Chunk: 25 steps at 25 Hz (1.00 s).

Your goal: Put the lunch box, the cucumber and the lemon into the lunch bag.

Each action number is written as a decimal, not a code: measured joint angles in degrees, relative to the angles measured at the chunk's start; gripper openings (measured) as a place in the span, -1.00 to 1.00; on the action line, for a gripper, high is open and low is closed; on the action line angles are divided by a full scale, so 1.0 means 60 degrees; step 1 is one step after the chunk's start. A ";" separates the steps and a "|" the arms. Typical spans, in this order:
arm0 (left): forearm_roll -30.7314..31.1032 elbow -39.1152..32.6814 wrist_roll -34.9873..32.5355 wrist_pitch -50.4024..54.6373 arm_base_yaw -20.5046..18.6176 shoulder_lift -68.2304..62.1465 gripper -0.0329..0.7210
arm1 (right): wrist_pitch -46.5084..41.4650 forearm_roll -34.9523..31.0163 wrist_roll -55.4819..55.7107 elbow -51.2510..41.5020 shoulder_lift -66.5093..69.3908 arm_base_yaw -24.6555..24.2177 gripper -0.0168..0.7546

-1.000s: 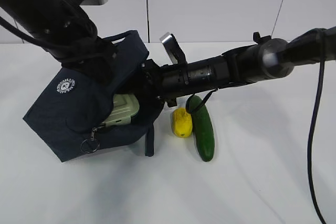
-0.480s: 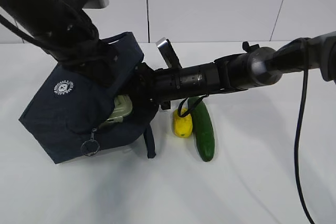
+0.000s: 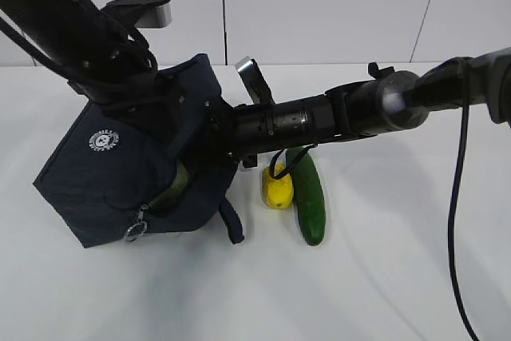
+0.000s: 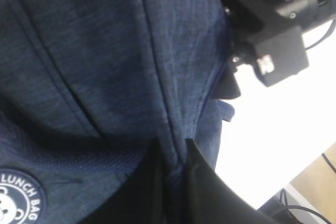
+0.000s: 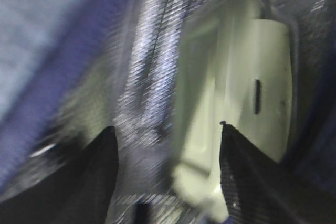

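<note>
1. My white table (image 3: 383, 277) carries everything here.
2. The lunch bag (image 3: 104, 189) sits tilted at its left.
3. The lemon (image 3: 277, 190) lies mid-table, touching the cucumber (image 3: 308, 197) to its right.

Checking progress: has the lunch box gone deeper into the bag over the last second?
Yes. The lunch box has sunk deeper into the lunch bag, leftward, away from the unmoved lemon; only a sliver shows.

A white table (image 3: 383, 277) fills the foreground, its surface smooth and evenly lit; behind it stands a pale wall (image 3: 335, 5) of flat panels, split by thin dark seams; at one lower corner of the left wrist view, a strip of tan floor (image 4: 323, 187) shows.
</note>
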<state>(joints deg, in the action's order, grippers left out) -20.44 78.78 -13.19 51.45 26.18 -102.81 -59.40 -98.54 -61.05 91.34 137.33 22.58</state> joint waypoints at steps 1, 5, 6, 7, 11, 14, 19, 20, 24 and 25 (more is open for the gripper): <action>0.0000 0.0000 0.0000 0.0001 0.0000 0.0000 -0.86 | -0.0081 0.0000 0.0000 0.0000 0.0000 -0.0017 0.25; 0.0000 0.0000 0.0000 0.0021 0.0000 0.0000 -0.86 | -0.0643 0.0024 0.0000 0.0000 0.0000 -0.0253 0.25; 0.0000 0.0000 0.0000 0.0037 0.0000 0.0000 -0.86 | -0.0846 0.0062 0.0000 0.0000 0.0000 -0.0339 0.25; 0.0000 0.0000 0.0000 0.0037 0.0000 0.0000 -0.86 | -0.0957 0.0063 0.0020 0.0000 0.0000 -0.0471 0.25; 0.0037 0.0000 0.0000 0.0094 0.0000 0.0000 -0.86 | -0.1089 0.0116 0.0226 0.0000 0.0000 -0.1168 0.25; 0.0055 0.0000 0.0000 0.0134 0.0000 0.0000 -0.86 | -0.1089 0.0735 0.0342 0.0000 -0.0223 -0.1685 0.25; 0.0072 0.0000 0.0000 0.0149 0.0000 0.0000 -0.86 | -0.1166 0.2296 0.0661 0.0000 -0.1194 -0.2443 0.25; 0.0072 0.0000 0.0000 0.0155 0.0000 0.0000 -0.86 | -0.1191 0.2659 0.0829 0.0000 -0.1455 -0.2545 0.25; 0.0072 0.0000 0.0000 0.0172 0.0000 0.0000 -0.86 | -0.1077 0.4473 0.1829 0.0036 -0.2345 -0.2730 0.25; 0.0072 0.0000 0.0000 0.0172 0.0000 0.0000 -0.86 | -0.0939 0.5089 0.2166 0.0055 -0.2483 -0.2730 0.25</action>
<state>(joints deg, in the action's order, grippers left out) -20.01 78.78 -13.19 52.48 26.18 -102.81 -65.03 -68.00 -48.06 91.67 122.43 6.21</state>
